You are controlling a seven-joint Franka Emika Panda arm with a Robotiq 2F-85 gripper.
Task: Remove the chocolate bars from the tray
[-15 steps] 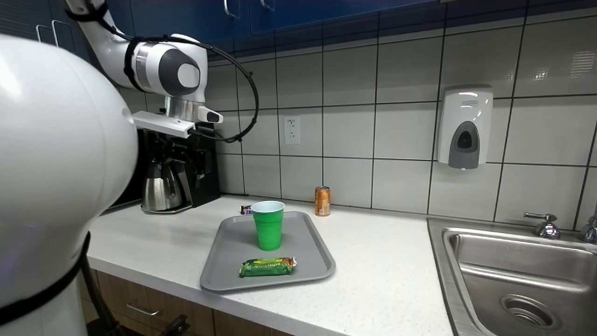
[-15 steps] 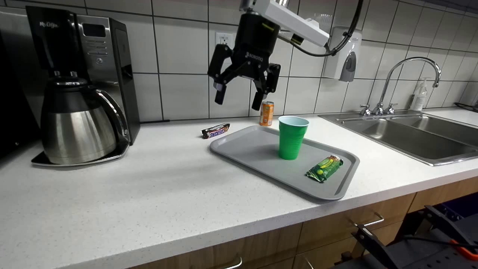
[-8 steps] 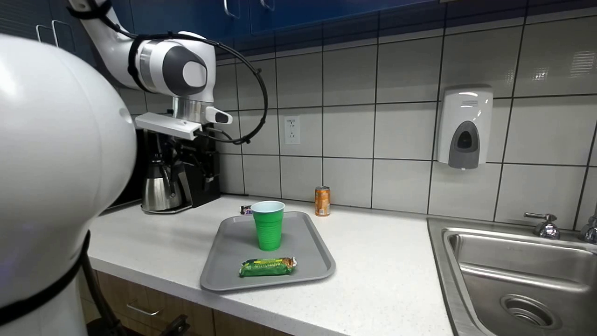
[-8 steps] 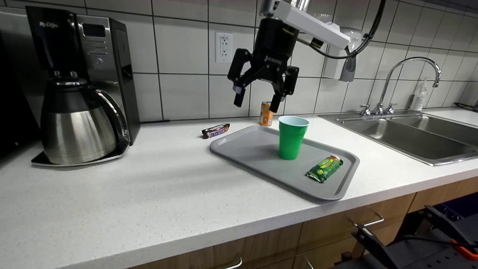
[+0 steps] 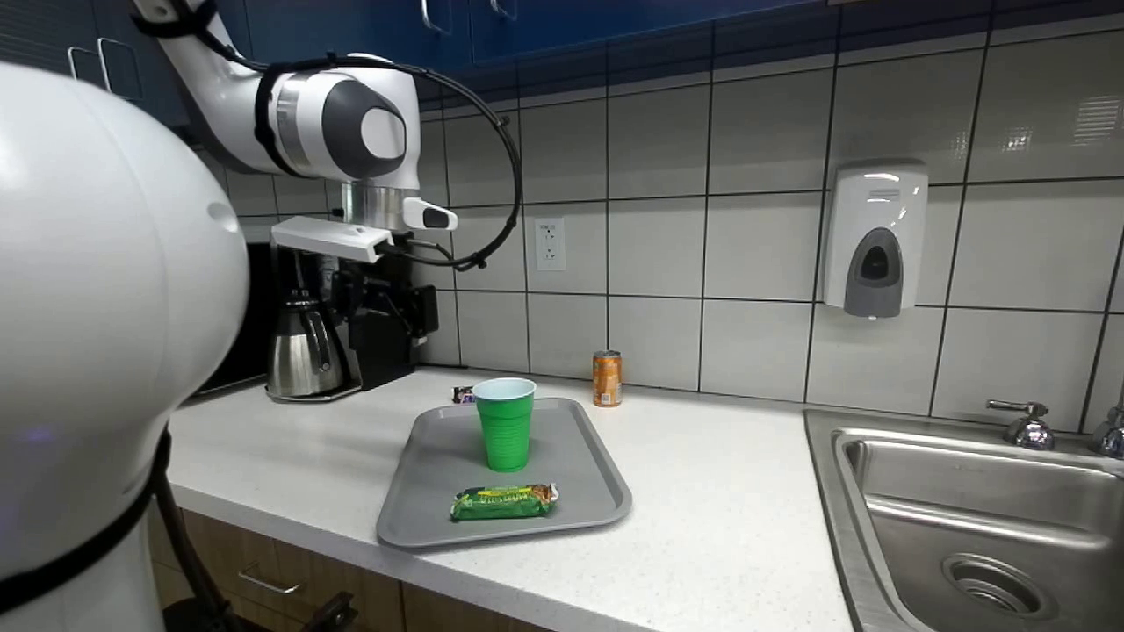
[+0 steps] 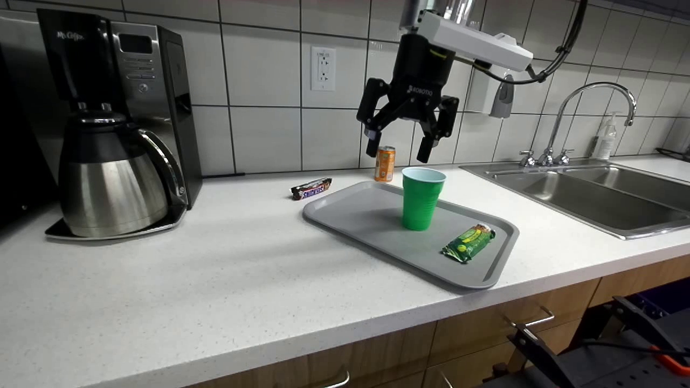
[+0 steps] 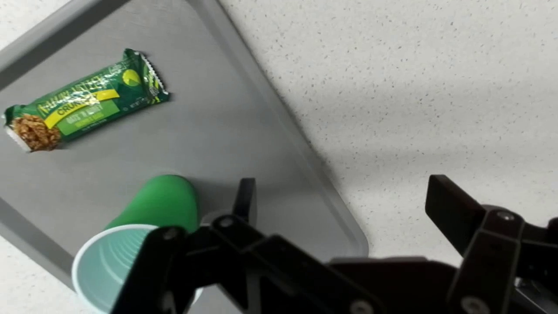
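The tool (image 6: 399, 147) hangs with its jaws wide apart, holding nothing. Below it and farther off than the upright cup (image 6: 421, 203), the green-wrapped bar (image 7: 87, 102) lies flat on the tray (image 6: 358, 212) — its removal is, I judge, still to do. The Snickers bar (image 6: 311, 189), also lower than the tool, rests on the surface (image 6: 226, 280) near the tray — probably nothing left to do there.

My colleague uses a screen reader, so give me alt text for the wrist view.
A green-wrapped bar lies on a grey tray, upper left. Lower down, the robot's open, empty gripper partly hides a green cup standing on the tray.
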